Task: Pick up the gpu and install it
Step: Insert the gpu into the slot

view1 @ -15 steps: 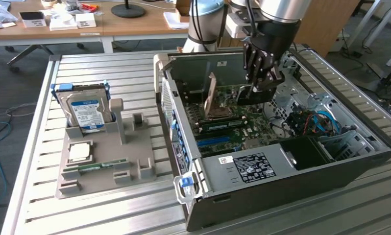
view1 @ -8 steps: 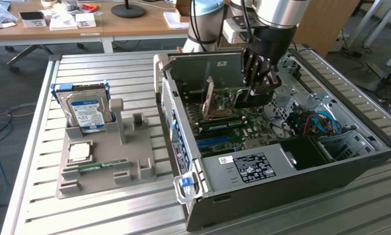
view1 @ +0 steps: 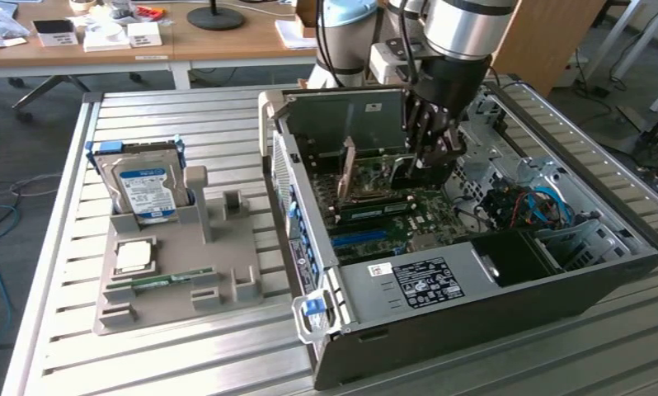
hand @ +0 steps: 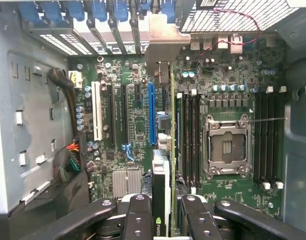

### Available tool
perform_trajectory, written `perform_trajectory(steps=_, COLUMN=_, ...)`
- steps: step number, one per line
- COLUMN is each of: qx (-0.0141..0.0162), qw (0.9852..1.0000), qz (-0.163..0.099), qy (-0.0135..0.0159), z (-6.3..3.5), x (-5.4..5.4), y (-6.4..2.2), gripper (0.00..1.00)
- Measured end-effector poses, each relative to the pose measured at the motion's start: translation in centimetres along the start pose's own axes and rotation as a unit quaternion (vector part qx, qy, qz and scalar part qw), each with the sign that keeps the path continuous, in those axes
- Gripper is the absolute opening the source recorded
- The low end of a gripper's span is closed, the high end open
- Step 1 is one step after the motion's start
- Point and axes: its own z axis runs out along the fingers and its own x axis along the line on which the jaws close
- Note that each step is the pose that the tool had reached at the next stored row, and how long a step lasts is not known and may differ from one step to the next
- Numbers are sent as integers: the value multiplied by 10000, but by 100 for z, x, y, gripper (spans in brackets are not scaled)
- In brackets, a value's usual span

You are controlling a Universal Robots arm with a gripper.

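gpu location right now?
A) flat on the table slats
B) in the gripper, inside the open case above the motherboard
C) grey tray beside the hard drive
B: the gpu sits edge-on, clamped in the gripper, over the motherboard inside the case.

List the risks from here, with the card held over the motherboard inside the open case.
1. The thin dark gpu card, gripped edge-on by the black gripper, appears offset from the long blue slot; pressing down could miss it.
2. Its silvery metal bracket could snag near the row of blue tabs at the case's rear.
3. The black memory slots lie close alongside; a tilt might strike them.
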Motion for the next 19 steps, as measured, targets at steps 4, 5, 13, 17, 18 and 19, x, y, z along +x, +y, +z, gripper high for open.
perform_trajectory(steps=4, qx=0, qw=10000, qz=21, qy=0, z=53, x=2, y=20, gripper=27)
perform_trajectory(steps=5, qx=1, qw=10000, qz=25, qy=0, z=64, x=3, y=25, gripper=27)
perform_trajectory(steps=13, qx=1, qw=10000, qz=39, qy=1, z=113, x=36, y=40, gripper=27)
perform_trajectory(steps=17, qx=1, qw=10000, qz=41, qy=0, z=136, x=65, y=48, gripper=27)
perform_trajectory(steps=18, qx=1, qw=10000, qz=40, qy=0, z=147, x=66, y=57, gripper=27)
perform_trajectory(steps=19, qx=1, qw=10000, qz=40, qy=1, z=160, x=67, y=66, gripper=27)
